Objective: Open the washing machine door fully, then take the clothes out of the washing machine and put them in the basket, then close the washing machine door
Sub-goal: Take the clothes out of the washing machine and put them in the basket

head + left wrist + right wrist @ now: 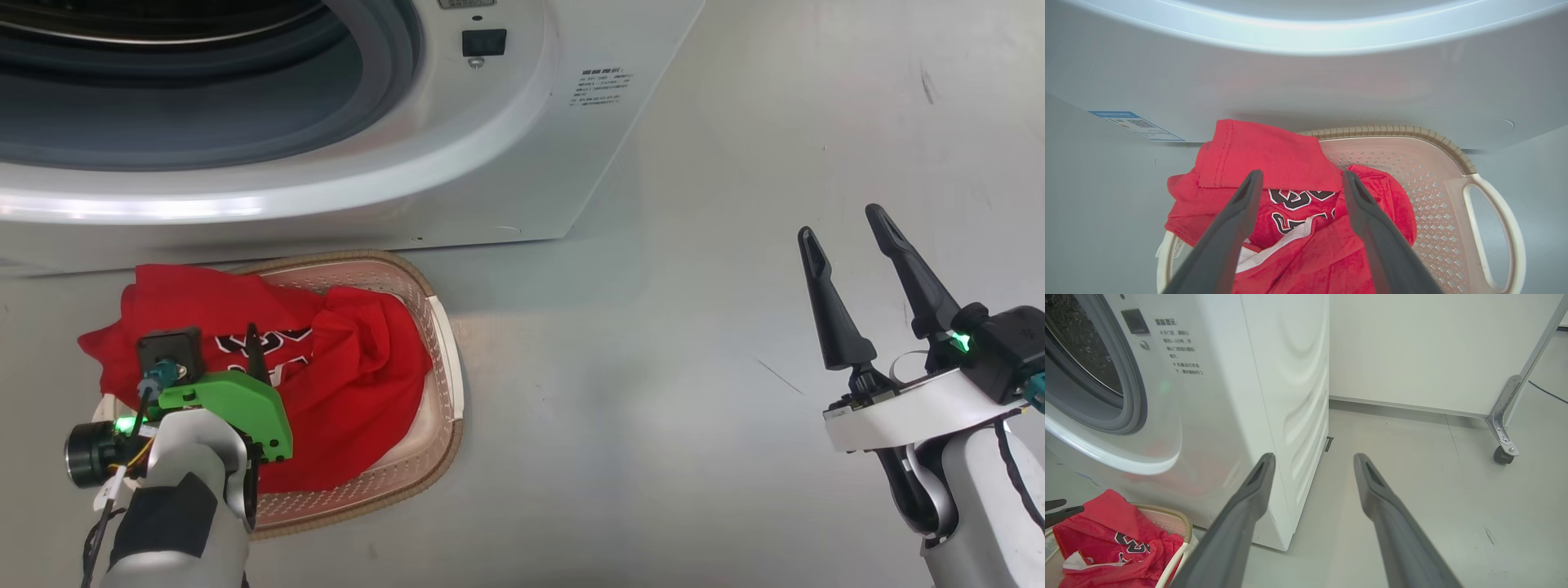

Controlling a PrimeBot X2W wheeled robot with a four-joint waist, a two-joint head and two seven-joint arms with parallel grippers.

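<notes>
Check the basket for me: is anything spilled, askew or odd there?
One thing: the red clothes are in the basket, but a fold hangs out over its rim on the robot's left, beside the washing machine. Nothing else looks damaged or spilled.

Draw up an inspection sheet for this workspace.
Surface: grey floor, smooth, faint scuffs.
Job's things: washing machine with its round opening uncovered; red clothes heaped in the basket, one fold hanging over its rim; the basket stands on the floor just before the machine's front.
Clutter: nothing seen.
Grippers: left gripper above the clothes, jaws open, empty; right gripper over the floor, jaws open, empty.
Cables: wires at the left wrist; black cable along the right forearm; dark cable on the far floor.
Surroundings: white wall; metal frame leg on a caster.
</notes>
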